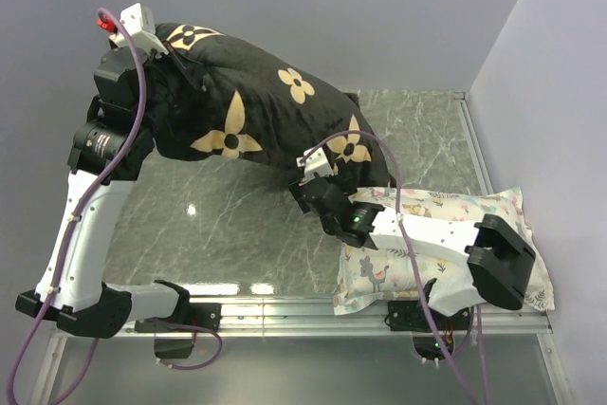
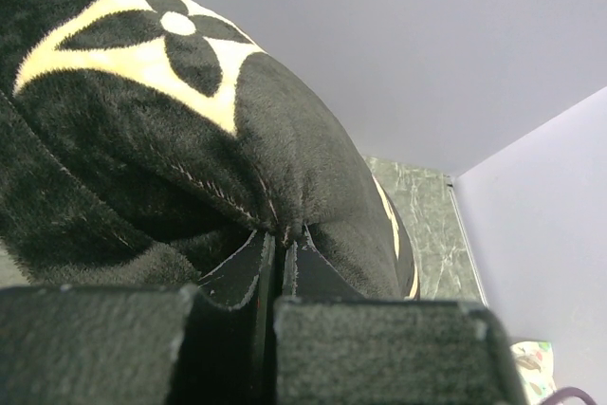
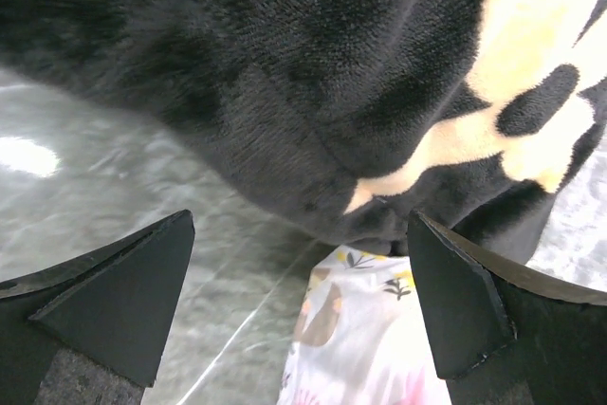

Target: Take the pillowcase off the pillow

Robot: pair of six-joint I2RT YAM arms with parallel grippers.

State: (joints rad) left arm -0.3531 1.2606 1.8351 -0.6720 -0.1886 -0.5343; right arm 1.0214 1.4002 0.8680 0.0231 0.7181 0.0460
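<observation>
Black plush pillowcase (image 1: 256,101) with tan flower motifs, plump and filled; pillow hidden inside. Held up at the 10 o'clock end, sloping down toward 4 o'clock, low corner down on the grey-green marble table (image 1: 228,234) near centre.

Left pincer (image 2: 282,251): clenched on a fold of pillowcase at a stitched seam, at 10 o'clock in the top view.

Right pincer (image 3: 301,225): released, jaws wide apart, just beside the low corner; no contact seen in the wrist view.

Floral cushion (image 1: 512,211) at 4 o'clock on table, under the right arm, one corner touching the pillowcase's low end.
</observation>
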